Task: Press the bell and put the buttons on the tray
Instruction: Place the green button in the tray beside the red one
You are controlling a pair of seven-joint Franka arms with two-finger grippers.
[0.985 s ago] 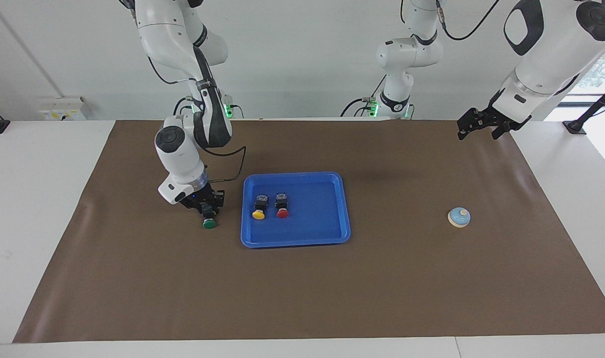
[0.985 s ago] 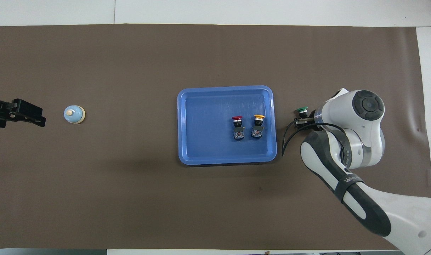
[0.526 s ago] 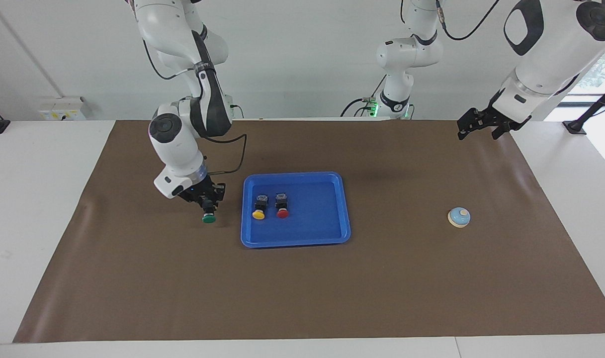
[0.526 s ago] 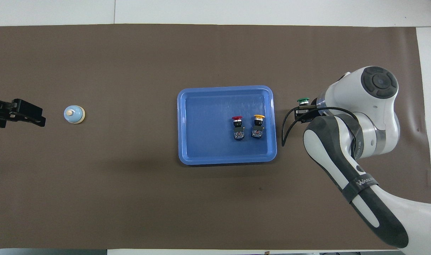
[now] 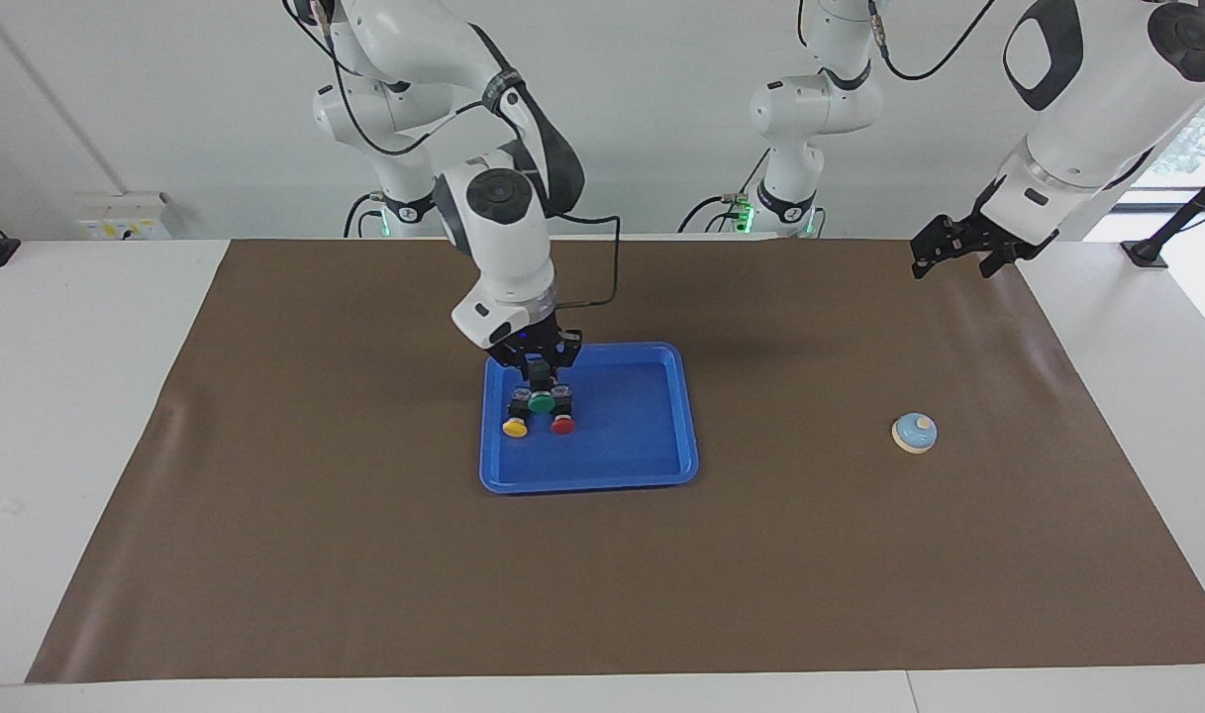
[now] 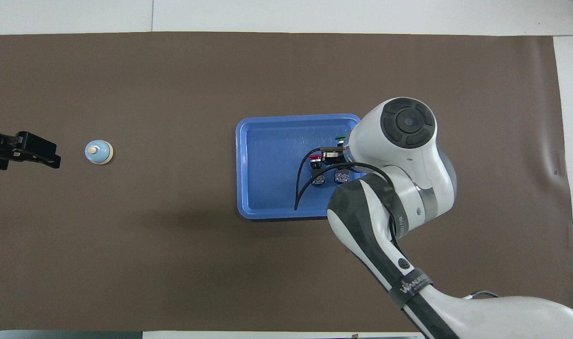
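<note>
white wall (image 5: 642,119), white table (image 5: 67,396), brown mat (image 5: 364,574).

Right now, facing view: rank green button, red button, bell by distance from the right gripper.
1. Green button: held in the right gripper, over the tray.
2. Red button: lying in the tray, just under the gripper.
3. Bell: on the mat toward the left arm's end.

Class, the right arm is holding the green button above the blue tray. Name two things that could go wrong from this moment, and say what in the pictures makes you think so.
1. The right end effector holds the green button over the yellow button and red button; lowered here, it might knock them.
2. They lie near the tray end toward the right arm, so a drop there might land on the rim.
</note>
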